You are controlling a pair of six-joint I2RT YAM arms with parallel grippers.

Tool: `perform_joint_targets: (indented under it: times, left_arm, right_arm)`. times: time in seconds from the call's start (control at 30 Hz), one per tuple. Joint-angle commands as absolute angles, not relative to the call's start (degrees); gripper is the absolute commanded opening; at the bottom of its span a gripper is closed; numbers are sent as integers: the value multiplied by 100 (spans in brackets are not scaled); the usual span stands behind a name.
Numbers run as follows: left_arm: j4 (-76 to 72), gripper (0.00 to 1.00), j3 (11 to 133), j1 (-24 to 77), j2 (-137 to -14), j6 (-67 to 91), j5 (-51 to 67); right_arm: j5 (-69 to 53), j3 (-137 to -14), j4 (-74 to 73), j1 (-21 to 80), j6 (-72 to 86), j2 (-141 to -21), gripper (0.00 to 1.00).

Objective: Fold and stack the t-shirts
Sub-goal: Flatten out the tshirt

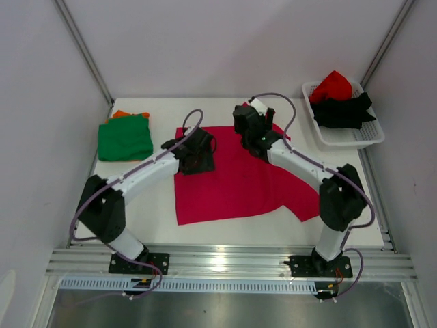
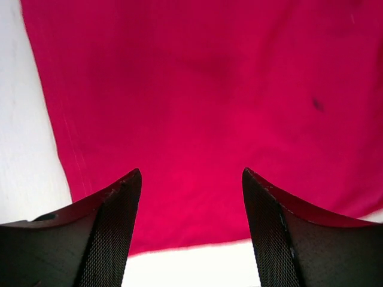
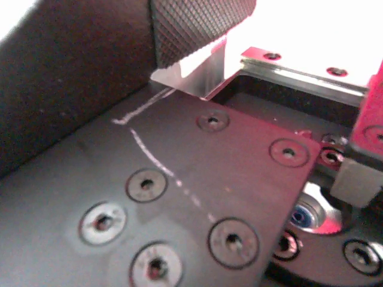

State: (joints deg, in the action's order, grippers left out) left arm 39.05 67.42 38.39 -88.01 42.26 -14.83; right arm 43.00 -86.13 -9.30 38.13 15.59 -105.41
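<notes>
Lying flat, the magenta t-shirt [image 2: 209,89] sits directly beneath the spread left claw [image 2: 191,174].

Built as a left arm [image 1: 143,174] and a right arm [image 1: 300,164], clad in white shells, black at the joints. Bolted on black base plates [image 1: 136,263] to the aluminium rail [image 1: 232,262]. Strung with lilac-grey cables [image 1: 273,94] beyond the rail. Tipped with a black left end effector [image 2: 191,233] and right end effector [image 1: 244,121]. Knurled in a fine grid on the fingers [image 2: 108,239]. Studded with countersunk screws on a black plate [image 3: 197,197].
</notes>
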Motion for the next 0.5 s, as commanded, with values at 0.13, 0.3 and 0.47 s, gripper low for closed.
perform_joint_targets:
  times: [0.13,0.3,0.47]
  left_arm:
    - [4763,70,8173,3007,-10168,3841,-1328]
    - [4719,69,8709,2558,-10713,3779,-774]
    - [4965,69,9377,2330,-11372,3639,-414]
  right_arm:
    - [4754,-7419,-1142,3832,2276,-9037,80]
    - [4852,-6786,-1160,3823,2355,-8140,80]
    - [4939,-6522,-1309,3832,2426,-7665,80]
